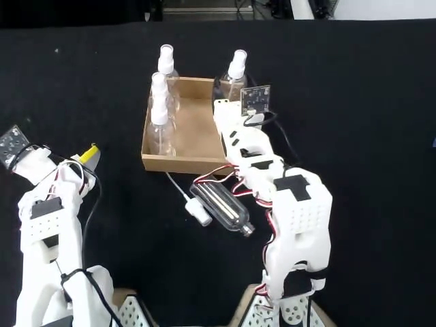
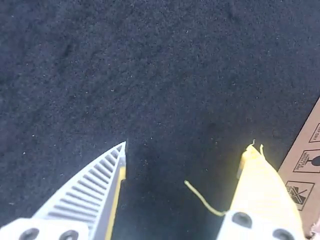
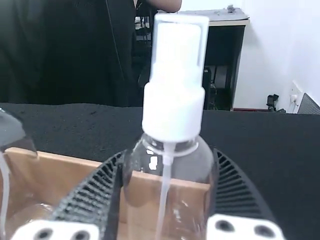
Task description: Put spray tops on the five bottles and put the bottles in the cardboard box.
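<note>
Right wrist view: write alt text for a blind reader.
The right tool clamps a clear bottle with a white spray top fitted, close to the cardboard box wall. The black table stretches behind.

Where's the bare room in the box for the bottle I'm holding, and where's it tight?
Bare for the held bottle: the cardboard box floor between the three bottles along its left wall and its right wall. Crowded: the left wall, and the table in front, where a bottle lies beside a loose spray top.
</note>
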You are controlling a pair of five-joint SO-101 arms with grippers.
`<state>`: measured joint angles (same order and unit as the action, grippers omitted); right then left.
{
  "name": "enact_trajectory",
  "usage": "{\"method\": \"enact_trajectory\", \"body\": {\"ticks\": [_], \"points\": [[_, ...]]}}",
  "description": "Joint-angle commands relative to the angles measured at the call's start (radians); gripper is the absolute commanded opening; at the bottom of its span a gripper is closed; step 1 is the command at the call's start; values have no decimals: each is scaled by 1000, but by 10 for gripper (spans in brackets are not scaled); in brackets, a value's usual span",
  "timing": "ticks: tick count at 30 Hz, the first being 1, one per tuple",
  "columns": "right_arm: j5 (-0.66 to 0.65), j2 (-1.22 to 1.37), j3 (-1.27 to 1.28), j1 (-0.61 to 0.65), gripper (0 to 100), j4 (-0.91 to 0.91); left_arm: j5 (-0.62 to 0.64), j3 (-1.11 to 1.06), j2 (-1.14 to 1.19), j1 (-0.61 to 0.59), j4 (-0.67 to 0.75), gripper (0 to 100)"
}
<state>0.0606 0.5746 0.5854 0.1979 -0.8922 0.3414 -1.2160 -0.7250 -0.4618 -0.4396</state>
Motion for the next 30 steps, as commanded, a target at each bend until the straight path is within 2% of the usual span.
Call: {"method": "enact_trajectory", "body": {"ticks": [1,3,10,30], "points": [[-32,-10,-10,15,196,-20,8,7,-11,-7,20,339],[-37,-8,-10,15,206,-20,8,7,-11,-7,20,339],[-41,-5,-10,17,377,-11,8,7,-11,-10,20,339],[-37,-148,110,15,378,-11,8,7,-11,-8,23,339]]}}
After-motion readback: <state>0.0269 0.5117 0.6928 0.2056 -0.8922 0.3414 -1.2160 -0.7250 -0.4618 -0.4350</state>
